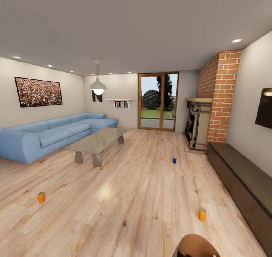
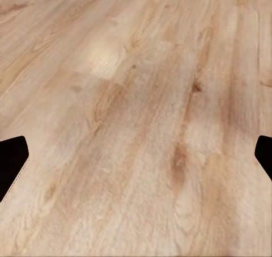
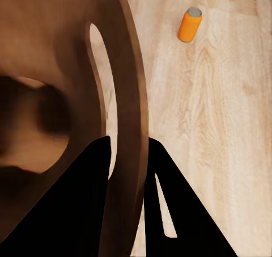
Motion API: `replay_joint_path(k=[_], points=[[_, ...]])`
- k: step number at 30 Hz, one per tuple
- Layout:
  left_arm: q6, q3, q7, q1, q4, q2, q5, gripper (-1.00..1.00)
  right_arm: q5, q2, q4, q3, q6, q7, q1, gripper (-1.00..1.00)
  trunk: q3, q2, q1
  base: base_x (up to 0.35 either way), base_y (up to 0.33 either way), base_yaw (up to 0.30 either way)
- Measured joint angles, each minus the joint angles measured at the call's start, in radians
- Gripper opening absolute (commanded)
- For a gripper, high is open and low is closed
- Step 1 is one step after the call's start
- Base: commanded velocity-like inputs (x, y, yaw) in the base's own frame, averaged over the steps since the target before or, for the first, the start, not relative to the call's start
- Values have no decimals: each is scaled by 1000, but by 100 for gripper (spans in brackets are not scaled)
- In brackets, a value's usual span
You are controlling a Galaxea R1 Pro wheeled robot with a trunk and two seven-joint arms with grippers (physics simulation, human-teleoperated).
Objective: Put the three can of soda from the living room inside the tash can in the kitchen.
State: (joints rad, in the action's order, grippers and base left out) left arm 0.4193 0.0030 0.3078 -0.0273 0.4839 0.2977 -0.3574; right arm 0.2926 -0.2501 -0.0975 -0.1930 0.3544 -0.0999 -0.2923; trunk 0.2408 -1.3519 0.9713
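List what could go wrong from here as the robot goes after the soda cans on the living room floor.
1. The three cans stand far apart: an orange can at left, an orange can at right, a blue can farther off. One could get overlooked.
2. The right gripper appears to straddle a brown curved rim; moving the arm could snag.
3. The right-hand can stands near the dark cabinet, which a wide arm swing could bump.

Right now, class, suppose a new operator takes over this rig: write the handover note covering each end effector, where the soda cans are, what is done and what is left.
Left end effector: open, empty, over bare wood floor.
Right end effector: astride a brown curved wooden piece; closure unclear.
Cans: all three stand on the living room floor. Orange can at left, before the sofa; second orange can near right; blue can farther off toward the fireplace.
Done: none picked up.
Left: carry all three to the kitchen trash can.
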Motion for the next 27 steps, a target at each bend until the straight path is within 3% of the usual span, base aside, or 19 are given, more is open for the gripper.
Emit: replay_joint_path(k=[27], points=[[4,-1,0,0,-42,0,-6,100,0,-1,0,3,3,1,0,-100,0,0,0,225,261,0]])
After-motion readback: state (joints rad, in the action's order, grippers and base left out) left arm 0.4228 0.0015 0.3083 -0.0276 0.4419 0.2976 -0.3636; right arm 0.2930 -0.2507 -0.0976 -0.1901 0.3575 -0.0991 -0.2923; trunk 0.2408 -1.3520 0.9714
